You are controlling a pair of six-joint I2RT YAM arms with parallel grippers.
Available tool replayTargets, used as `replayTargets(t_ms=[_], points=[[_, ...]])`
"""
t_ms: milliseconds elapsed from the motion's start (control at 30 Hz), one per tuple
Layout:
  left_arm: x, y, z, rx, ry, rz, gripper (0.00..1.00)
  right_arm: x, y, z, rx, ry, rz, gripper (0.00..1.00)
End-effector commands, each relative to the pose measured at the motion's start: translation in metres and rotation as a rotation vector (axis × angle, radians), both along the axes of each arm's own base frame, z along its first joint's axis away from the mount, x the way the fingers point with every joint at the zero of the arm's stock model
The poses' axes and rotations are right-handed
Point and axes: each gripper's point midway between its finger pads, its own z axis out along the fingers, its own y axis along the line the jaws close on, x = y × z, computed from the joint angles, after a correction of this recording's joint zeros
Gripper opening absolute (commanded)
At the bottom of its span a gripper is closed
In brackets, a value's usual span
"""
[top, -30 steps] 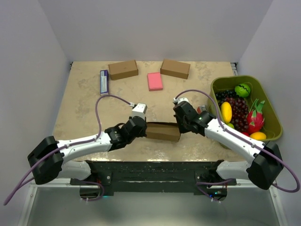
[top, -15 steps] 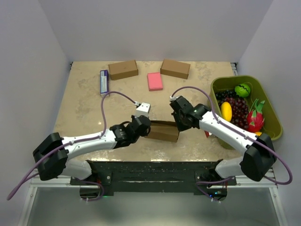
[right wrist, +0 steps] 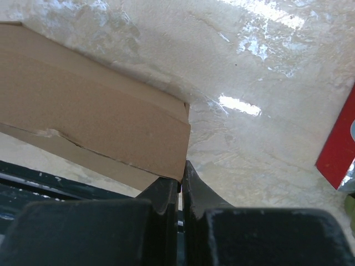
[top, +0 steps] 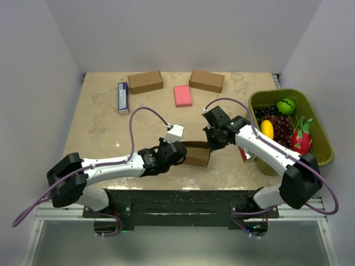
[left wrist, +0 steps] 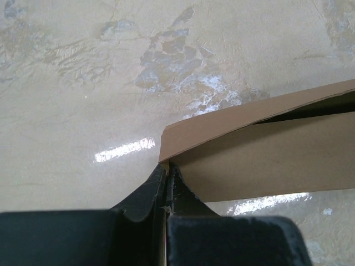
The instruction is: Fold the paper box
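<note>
Presently, the slim brown cardboard paper box (top: 195,155) lies toward the six o'clock edge of the beige marbled table (top: 100,127), between the two arms. The left claw (top: 176,153) is clenched on a thin flap at the box's nine o'clock end. The right claw (top: 209,145) is likewise clenched, pinching the box's corner at three o'clock.

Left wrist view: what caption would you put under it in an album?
Left gripper pinches a corner flap of the brown paper box over a glossy marbled table.
</note>
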Motion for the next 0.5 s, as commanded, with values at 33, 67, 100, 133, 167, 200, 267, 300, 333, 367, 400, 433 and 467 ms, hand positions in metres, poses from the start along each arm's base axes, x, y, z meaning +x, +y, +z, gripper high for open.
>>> replayTargets(t_ms=[33,67,100,133,167,200,267,300,333,367,400,433,467], points=[[-0.046,0.005,-0.057,0.135,0.214,-0.129,0.0,-0.003,0.059,0.014,0.284,0.069,0.087,0.0],[-0.046,0.005,-0.058,0.138,0.215,-0.131,0.0,-0.003,0.061,0.015,0.291,0.069,0.086,0.0],[-0.046,0.003,-0.057,0.137,0.215,-0.132,0.0,-0.002,0.062,0.016,0.302,0.065,0.078,0.0],[-0.046,0.003,-0.057,0.135,0.214,-0.131,0.0,-0.002,0.064,0.017,0.31,0.062,0.077,0.0],[-0.047,0.003,-0.058,0.139,0.215,-0.135,0.0,-0.003,0.064,0.016,0.316,0.067,0.074,0.0],[-0.046,0.001,-0.056,0.132,0.213,-0.135,0.0,-0.002,0.066,0.018,0.329,0.061,0.071,0.0],[-0.047,0.0,-0.056,0.133,0.21,-0.138,0.0,-0.001,0.067,0.021,0.337,0.06,0.072,0.0],[-0.047,0.001,-0.057,0.137,0.211,-0.139,0.0,-0.002,0.066,0.021,0.333,0.061,0.077,0.0],[-0.047,0.001,-0.057,0.139,0.213,-0.138,0.0,-0.001,0.066,0.022,0.331,0.06,0.076,0.0],[-0.047,0.001,-0.058,0.141,0.214,-0.138,0.0,0.0,0.065,0.023,0.328,0.058,0.074,0.0],[-0.047,0.001,-0.059,0.142,0.214,-0.138,0.0,-0.001,0.065,0.024,0.324,0.061,0.078,0.0],[-0.047,0.001,-0.059,0.14,0.216,-0.138,0.0,0.0,0.065,0.026,0.324,0.056,0.08,0.0],[-0.047,0.001,-0.059,0.142,0.216,-0.139,0.0,0.0,0.063,0.026,0.319,0.054,0.079,0.0]])
